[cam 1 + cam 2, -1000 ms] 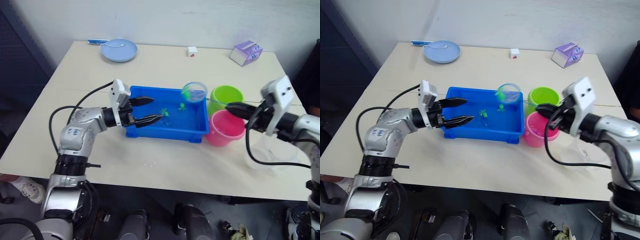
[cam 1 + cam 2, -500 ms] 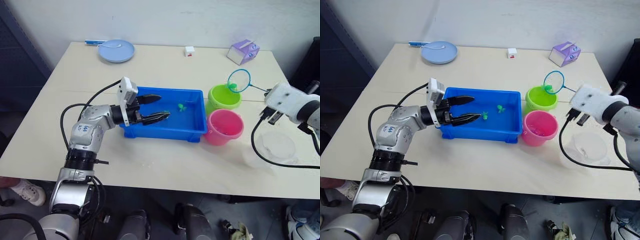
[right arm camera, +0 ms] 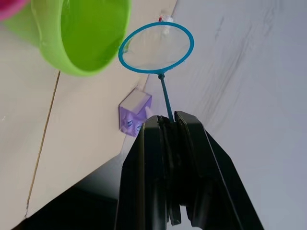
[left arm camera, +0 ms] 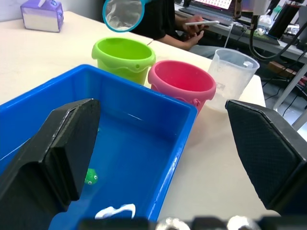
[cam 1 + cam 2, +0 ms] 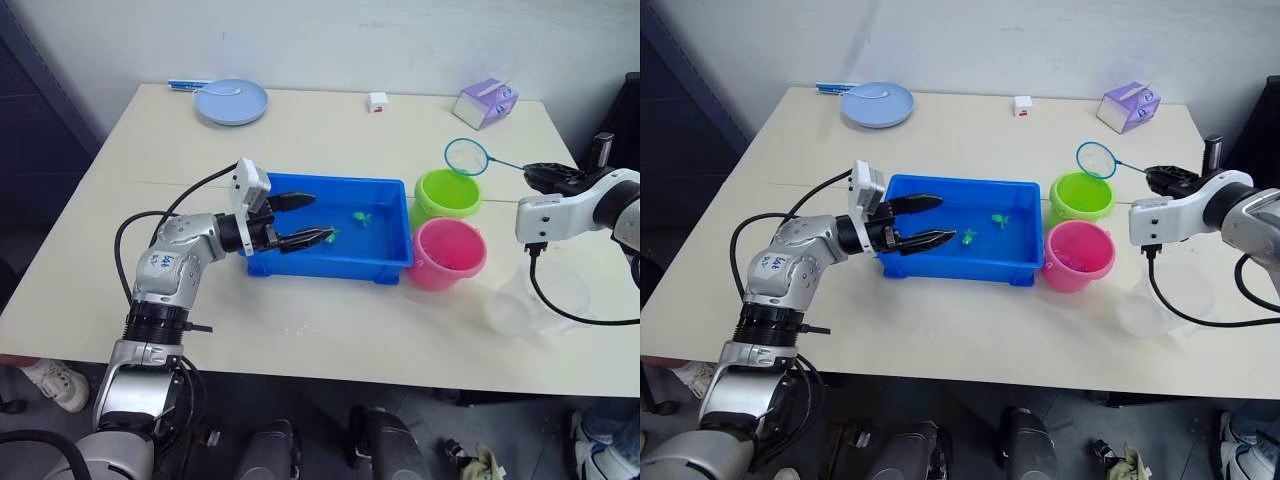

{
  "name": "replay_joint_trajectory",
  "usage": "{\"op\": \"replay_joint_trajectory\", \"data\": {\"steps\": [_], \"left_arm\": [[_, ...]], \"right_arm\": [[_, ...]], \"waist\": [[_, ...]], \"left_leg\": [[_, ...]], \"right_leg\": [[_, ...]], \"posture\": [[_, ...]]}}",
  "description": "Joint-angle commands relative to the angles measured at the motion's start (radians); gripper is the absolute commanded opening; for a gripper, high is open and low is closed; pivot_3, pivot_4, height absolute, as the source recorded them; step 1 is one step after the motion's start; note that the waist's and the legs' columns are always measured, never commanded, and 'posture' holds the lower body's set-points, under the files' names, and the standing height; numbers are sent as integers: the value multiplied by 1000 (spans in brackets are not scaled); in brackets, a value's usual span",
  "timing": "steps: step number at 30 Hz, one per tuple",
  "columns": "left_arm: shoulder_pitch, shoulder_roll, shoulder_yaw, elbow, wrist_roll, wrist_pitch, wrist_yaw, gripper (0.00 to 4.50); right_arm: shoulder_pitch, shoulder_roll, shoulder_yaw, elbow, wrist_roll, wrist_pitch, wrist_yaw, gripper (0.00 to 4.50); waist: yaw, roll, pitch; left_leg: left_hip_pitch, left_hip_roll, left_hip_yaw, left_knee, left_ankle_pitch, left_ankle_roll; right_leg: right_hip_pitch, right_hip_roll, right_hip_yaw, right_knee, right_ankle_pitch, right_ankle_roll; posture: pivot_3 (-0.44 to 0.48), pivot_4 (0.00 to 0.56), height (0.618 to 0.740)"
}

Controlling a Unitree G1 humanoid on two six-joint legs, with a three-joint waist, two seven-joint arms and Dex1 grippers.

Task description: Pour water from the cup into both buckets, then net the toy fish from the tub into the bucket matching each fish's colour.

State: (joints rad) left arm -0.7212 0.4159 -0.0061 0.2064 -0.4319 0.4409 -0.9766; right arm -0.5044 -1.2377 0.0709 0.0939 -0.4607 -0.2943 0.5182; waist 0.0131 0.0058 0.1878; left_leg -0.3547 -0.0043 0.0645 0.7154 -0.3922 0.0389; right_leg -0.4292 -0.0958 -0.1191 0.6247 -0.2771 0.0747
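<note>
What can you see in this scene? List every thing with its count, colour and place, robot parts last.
Tub: one, blue, mid-table.
Fish: two visible, green, in the tub.
Buckets: two, green and pink, right of the tub.
Net: one, blue hoop, above the green bucket's far side.
Cup: one, clear, right of the pink bucket.
Plate: one, pale blue, far left corner.
Box: one, purple, far right.
Block: one, white, far edge.
Left gripper: open, over the tub.
Right gripper: shut on the net's handle.

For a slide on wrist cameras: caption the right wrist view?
Right gripper clamps the net by its thin handle, the empty hoop raised beside the lime green bucket.
</note>
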Motion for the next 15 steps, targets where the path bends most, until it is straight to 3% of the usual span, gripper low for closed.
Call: {"op": "replay_joint_trajectory", "data": {"steps": [1,4,6,15], "left_arm": [[3,16,15,-35,-4,-9,-3,4500],[25,48,20,-37,-2,8,-9,4500],[49,81,19,-35,5,13,-22,4500],[90,129,24,-75,13,14,1,4500]], "right_arm": [[11,65,-90,-56,136,118,63,800],[-9,279,-211,-226,489,590,135,800],[-8,365,-247,-335,677,863,183,800],[-74,595,-352,-466,1063,1559,93,800]], "waist": [[1,0,0],[-3,0,0],[-9,1,0],[2,1,0]], "left_leg": [[0,0,0,0,0,0],[0,1,0,1,0,0],[0,1,-1,1,0,0],[-1,-1,-4,1,0,0]], "right_leg": [[0,0,-1,0,0,0],[0,0,-1,0,0,0],[0,1,-1,1,0,0],[0,-1,-2,1,0,0]], "posture": [[0,150,739],[0,150,739],[0,150,739],[0,150,739]]}}
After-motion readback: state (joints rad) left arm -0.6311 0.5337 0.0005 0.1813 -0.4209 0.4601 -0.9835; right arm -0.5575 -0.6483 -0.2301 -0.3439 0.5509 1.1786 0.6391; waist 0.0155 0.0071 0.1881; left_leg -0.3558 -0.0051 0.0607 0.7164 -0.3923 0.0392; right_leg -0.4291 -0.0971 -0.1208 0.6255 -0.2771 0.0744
